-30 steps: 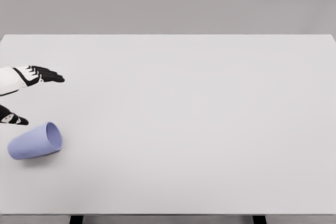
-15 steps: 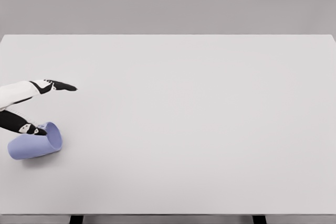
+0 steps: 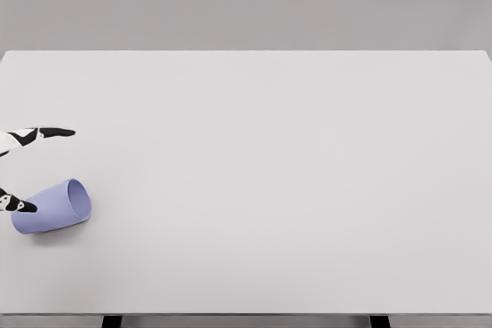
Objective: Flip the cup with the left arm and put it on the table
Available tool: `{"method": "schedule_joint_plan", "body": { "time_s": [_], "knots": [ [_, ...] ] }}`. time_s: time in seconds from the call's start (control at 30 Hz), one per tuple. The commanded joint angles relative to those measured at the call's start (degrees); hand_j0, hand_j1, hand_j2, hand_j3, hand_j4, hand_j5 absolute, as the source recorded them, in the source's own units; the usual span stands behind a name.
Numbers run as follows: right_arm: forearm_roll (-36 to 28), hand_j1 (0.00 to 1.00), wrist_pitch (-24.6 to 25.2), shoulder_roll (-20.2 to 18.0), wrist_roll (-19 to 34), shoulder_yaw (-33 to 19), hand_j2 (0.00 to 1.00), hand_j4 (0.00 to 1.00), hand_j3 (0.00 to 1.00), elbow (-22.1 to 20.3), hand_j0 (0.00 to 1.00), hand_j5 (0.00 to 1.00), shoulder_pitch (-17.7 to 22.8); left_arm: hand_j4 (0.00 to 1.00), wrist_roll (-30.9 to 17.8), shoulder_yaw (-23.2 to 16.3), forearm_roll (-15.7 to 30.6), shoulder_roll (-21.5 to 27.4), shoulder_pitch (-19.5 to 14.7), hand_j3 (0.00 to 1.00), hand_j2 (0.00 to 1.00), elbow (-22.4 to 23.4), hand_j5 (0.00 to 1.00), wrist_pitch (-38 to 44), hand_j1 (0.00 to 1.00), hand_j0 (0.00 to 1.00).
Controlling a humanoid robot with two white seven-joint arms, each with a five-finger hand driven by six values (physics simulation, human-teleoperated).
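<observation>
A light blue cup point(image 3: 52, 207) lies on its side near the front left of the white table point(image 3: 277, 174), its open mouth facing right. My left hand point(image 3: 31, 168) enters at the left edge, mostly cut off by the frame. Its fingers point(image 3: 46, 134) reach out above the cup, well apart from it. The thumb tip point(image 3: 17, 205) sits against the cup's closed end at the left. The hand is spread wide and holds nothing. The right arm does not show.
The table's front edge runs along the bottom of the frame, with two dark legs point(image 3: 112, 320) below it. A plain grey wall point(image 3: 246, 1) stands behind the table.
My left hand has drawn back to the left, partly out of the frame. The thumb slid from the cup's rim to its closed end. The cup has not moved.
</observation>
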Motion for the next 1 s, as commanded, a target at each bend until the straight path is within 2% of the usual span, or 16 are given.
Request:
{"method": "schedule_joint_plan", "body": {
  "time_s": [0.0,0.23,0.4,0.57,0.67,0.97],
  "knots": [
    [0.0,1.0,0.0,0.0,0.0,0.0,1.0,1.0,1.0,0.0,1.0,1.0,0.0,1.0,0.1,0.0,1.2,0.2,0.0,1.0,1.0,0.0,1.0,0.0,1.0,1.0],
    [0.0,1.0,0.0,0.0,0.0,0.0,1.0,1.0,1.0,0.0,1.0,1.0,0.0,0.99,0.2,-0.3,2.3,-0.2,1.6,0.99,0.99,-0.1,0.99,0.0,0.99,0.99],
    [0.0,1.0,0.0,0.0,0.0,0.0,1.0,1.0,1.0,0.0,1.0,1.0,0.0,1.0,1.0,-0.4,2.6,-0.4,2.4,1.0,1.0,0.0,1.0,7.1,1.0,1.0],
    [0.0,1.0,0.0,0.0,0.0,0.0,1.0,1.0,1.0,0.0,1.0,1.0,0.0,0.99,1.0,-0.4,2.7,-1.2,4.1,0.99,0.99,0.0,0.99,8.3,0.99,0.99],
    [0.0,1.0,0.0,0.0,0.0,0.0,1.0,1.0,1.0,0.0,1.0,1.0,0.0,1.0,3.0,-0.4,2.7,-2.2,5.5,1.0,1.0,-0.1,1.0,10.1,1.0,1.0],
    [0.0,1.0,0.0,0.0,0.0,0.0,1.0,1.0,1.0,0.0,1.0,1.0,0.0,1.0,3.0,-0.4,2.7,-3.6,5.6,1.0,1.0,0.0,1.0,11.5,1.0,1.0]
  ]
}}
